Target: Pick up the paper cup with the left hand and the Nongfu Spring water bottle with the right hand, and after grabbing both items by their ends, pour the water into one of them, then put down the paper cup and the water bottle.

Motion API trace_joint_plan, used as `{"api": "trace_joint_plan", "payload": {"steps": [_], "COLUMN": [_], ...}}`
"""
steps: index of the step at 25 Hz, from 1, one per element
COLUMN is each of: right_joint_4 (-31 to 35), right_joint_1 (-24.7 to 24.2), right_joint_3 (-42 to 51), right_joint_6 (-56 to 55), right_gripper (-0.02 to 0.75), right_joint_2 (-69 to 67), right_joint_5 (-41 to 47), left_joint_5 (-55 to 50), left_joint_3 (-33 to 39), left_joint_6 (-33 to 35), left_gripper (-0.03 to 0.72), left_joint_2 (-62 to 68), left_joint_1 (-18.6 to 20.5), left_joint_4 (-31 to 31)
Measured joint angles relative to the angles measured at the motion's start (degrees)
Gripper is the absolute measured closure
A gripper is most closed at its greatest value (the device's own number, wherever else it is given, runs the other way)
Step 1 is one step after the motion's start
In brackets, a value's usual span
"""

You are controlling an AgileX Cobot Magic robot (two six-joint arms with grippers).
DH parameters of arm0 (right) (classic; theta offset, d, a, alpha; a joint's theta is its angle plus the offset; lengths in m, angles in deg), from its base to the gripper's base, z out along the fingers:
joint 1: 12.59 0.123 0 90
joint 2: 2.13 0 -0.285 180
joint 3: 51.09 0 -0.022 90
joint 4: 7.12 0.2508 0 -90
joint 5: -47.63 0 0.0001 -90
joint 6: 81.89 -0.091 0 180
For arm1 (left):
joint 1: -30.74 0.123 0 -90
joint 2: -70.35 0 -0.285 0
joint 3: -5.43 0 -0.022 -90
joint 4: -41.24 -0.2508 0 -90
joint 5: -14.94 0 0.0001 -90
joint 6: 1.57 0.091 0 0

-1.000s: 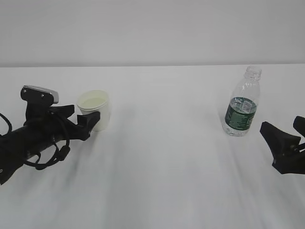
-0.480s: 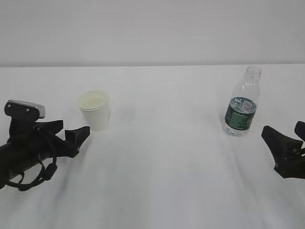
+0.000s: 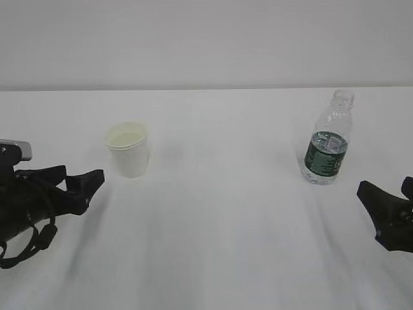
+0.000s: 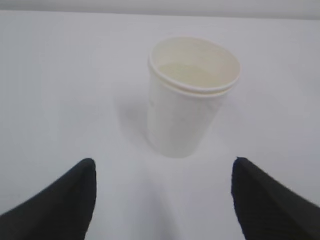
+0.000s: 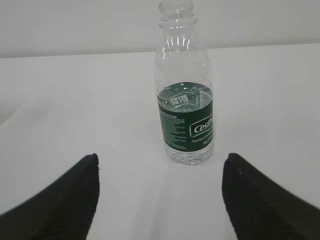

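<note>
Near edge, exterior view: the left hand (image 3: 74,184) lay low at the left border and the right hand (image 3: 387,206) low at the right border, both with nothing between the fingers. The left wrist view showed its two black fingertips (image 4: 67,192) set wide apart, table showing between them; the right wrist view showed the same of the other hand's fingertips (image 5: 65,192). Both stood wide and empty.

Key relation: each object stood straight ahead of its own hand, centred in the gap between the fingers but clear of them, no contact. The paper cup (image 3: 129,150) was just beyond the left hand and up-right of it in the exterior view; the left arm was plainly the nearer one to it. The water bottle (image 3: 328,139) was beyond the right hand and to its left, near but apart; the right arm was the nearer one there.

Long axes: both vertical. Cup upright, mouth up, rim (image 4: 195,67) open to the camera, cream inside. Bottle upright, neck uncapped, the water (image 5: 187,95) standing at about the top of the green label band.

Cup and bottle were well apart on the white table (image 3: 219,213).

Judgement: both already set down; hands look clear of them.

Count: one cup, one bottle, two hands, four fingers seen.
</note>
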Motion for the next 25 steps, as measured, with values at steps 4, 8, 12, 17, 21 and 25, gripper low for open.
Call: {"api": "trace_joint_plan", "payload": {"steps": [4,8,12,17,21,25], "right_joint_4": [0.0,1.1,1.5,1.7,2.4,2.8], "right_joint_1": [0.0,0.0,0.0,0.0,0.0,0.0], "right_joint_3": [0.0,0.0,-2.2,-6.3,-8.1,-9.4], "right_joint_6": [-0.8,-2.0,-2.1,-3.8,-4.6,-4.7], "right_gripper": [0.164,0.164,0.164,0.164,0.164,0.164], "right_joint_2": [0.0,0.0,0.1,0.1,0.1,0.1], "right_joint_5": [0.0,0.0,0.0,0.0,0.0,0.0], "left_joint_5": [0.0,0.0,-2.6,-7.0,-10.0,-13.9], "left_joint_3": [0.1,0.2,0.4,0.4,0.4,-0.5], "left_joint_6": [-0.4,-0.5,-0.5,-0.6,-0.6,-0.6], "left_gripper": [0.091,0.096,0.097,0.097,0.097,0.1], "left_joint_2": [-3.0,-6.8,-11.5,-17.1,-20.8,-23.2], "left_joint_1": [0.0,0.0,0.0,0.0,0.0,0.0], "left_joint_4": [0.4,0.8,1.6,4.6,6.4,6.8]}}
